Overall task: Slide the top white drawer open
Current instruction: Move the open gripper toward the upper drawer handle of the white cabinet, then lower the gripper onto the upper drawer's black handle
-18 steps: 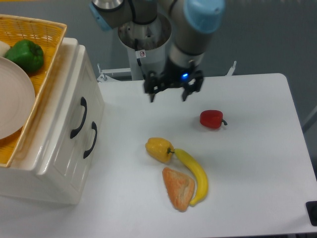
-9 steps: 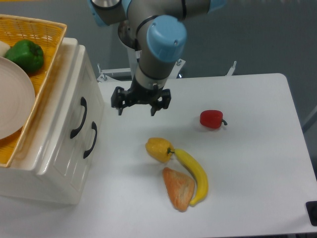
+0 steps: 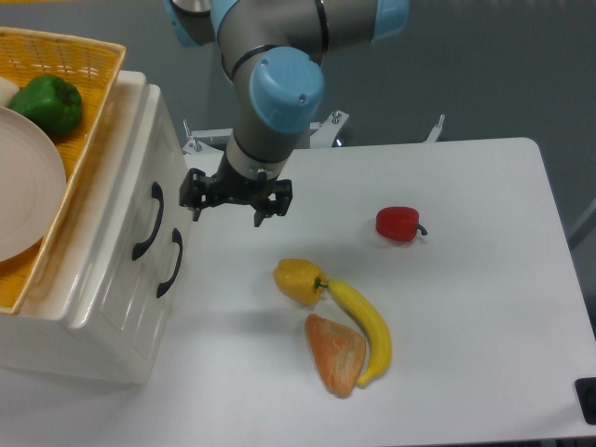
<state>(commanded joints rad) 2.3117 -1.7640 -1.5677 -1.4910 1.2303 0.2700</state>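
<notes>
I have the gripper [image 3: 227, 210] hanging above the table [image 3: 466, 279] with its two fingers spread apart and nothing between them; one fingertip [image 3: 196, 213] is the part of it closest to the cabinet [image 3: 102, 307]. It sits just beside the cabinet's front face but is not touching it as far as I can make out.

What I care about now is the black handle [image 3: 147, 222] of the top white drawer [image 3: 140, 168]. That handle lies directly toward the cabinet side from the fingers, near, at roughly the same height in the picture. Its long axis runs up and down the sloping front, an arched bar, so I judge the fingers will have to straddle it across its width, and the pull must then come straight away from the cabinet face. The lower handle [image 3: 170, 264] sits just beside it, which is my main risk of catching the wrong one.

The drawer itself looks fully closed.

Farther out lie a yellow pepper [image 3: 299, 281], a banana [image 3: 366, 328], a bread wedge [image 3: 336, 354] and a red pepper [image 3: 399, 223].
</notes>
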